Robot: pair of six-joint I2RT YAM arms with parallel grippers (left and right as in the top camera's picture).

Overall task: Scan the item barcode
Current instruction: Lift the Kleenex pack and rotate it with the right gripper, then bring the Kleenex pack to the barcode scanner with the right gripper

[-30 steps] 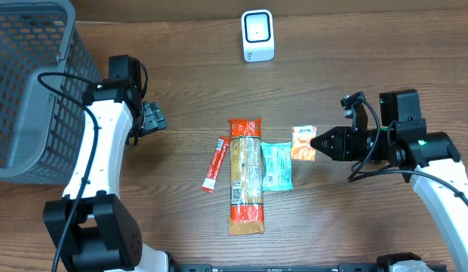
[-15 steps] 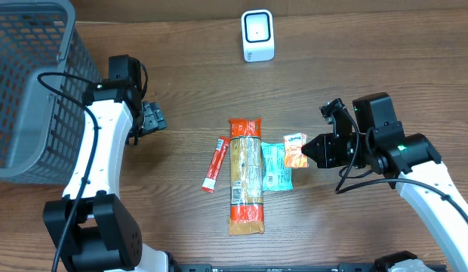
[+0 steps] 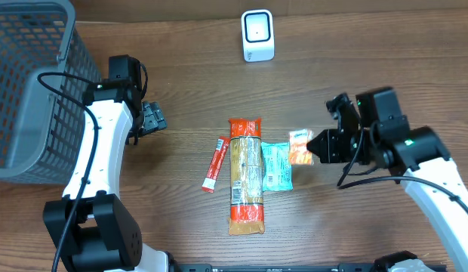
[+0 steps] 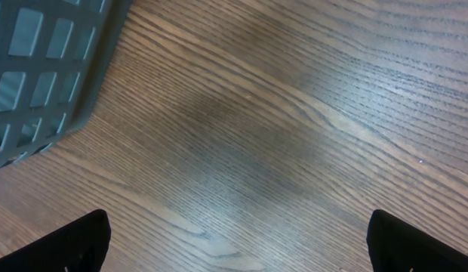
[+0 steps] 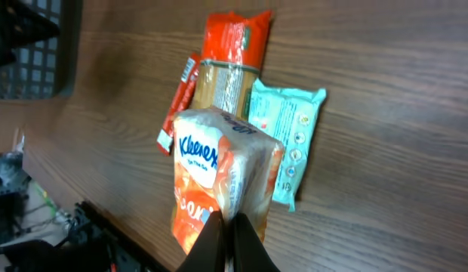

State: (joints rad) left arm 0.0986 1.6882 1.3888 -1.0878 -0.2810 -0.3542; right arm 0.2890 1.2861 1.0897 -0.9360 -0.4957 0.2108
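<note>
Left arm [image 3: 94, 162] and right arm [image 3: 445, 198] are white shells, black joints; left pincer [image 3: 154, 119] and right pincer [image 3: 315, 145] black too (loose black cables [image 3: 59, 72]).

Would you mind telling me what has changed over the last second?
The right gripper, jaws shut on the Kleenex pack, carried it toward the teal packet, then eased back slightly; nothing was grasped or released. The left gripper, red sachet, long orange packet, teal packet, scanner and basket stayed put.
</note>
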